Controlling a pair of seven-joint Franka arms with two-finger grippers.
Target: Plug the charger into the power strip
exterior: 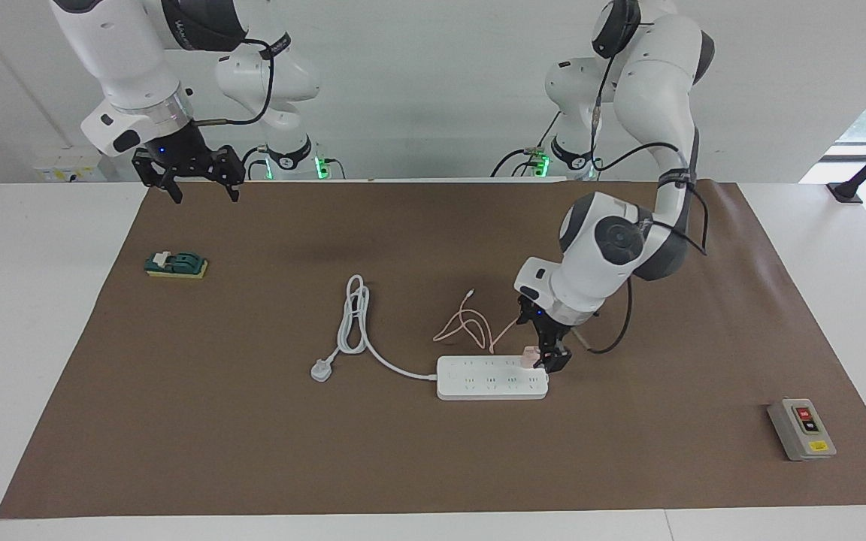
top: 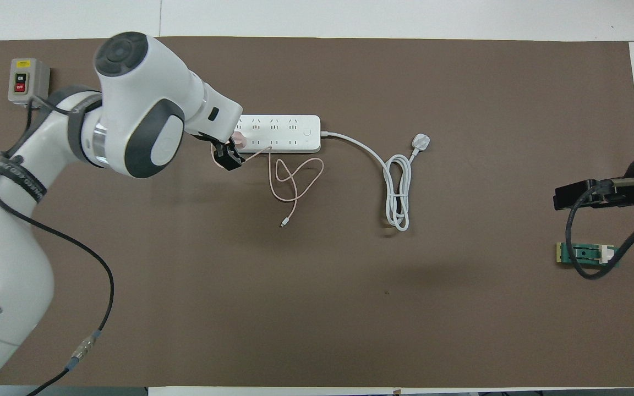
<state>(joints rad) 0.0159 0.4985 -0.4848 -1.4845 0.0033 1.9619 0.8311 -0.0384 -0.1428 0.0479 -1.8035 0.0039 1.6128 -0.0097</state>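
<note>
- Left gripper (exterior: 549,353) hangs low at the power strip's (exterior: 492,378) end toward the left arm's end of the table, tilted, with its fingers spread apart and gripping nothing; one dark fingertip (top: 229,159) shows in the overhead view just beside the strip's edge nearer to the robots
- charger (exterior: 529,357), a small pale-pink cube, sits on top of the strip at that same end, upright in a socket as far as I can see; the left gripper's fingers stand right next to it, and I cannot tell whether one of them touches it
- thin pink cable (top: 295,181) runs off the charger and loops loosely on the brown mat (exterior: 403,466) nearer to the robots than the strip; its free tip lies on the mat, apart from everything else
- strip itself lies flat on the mat, long side running across the table; its thick white cord (exterior: 354,319) leaves the end toward the right arm's end of the table, doubles into a bundle, and finishes at a white three-pin plug (exterior: 321,370) lying beside the strip, unplugged
- right gripper (exterior: 191,180) waits up in the air, well apart from the strip, over the mat's edge at the right arm's end of the table, its fingers open and empty
- green switch block (exterior: 176,264) lies on the mat well away from the strip, toward the right arm's end of the table
- grey box with red and black buttons (exterior: 801,428) sits on the mat well away from the strip, toward the left arm's end and farther from the robots
</note>
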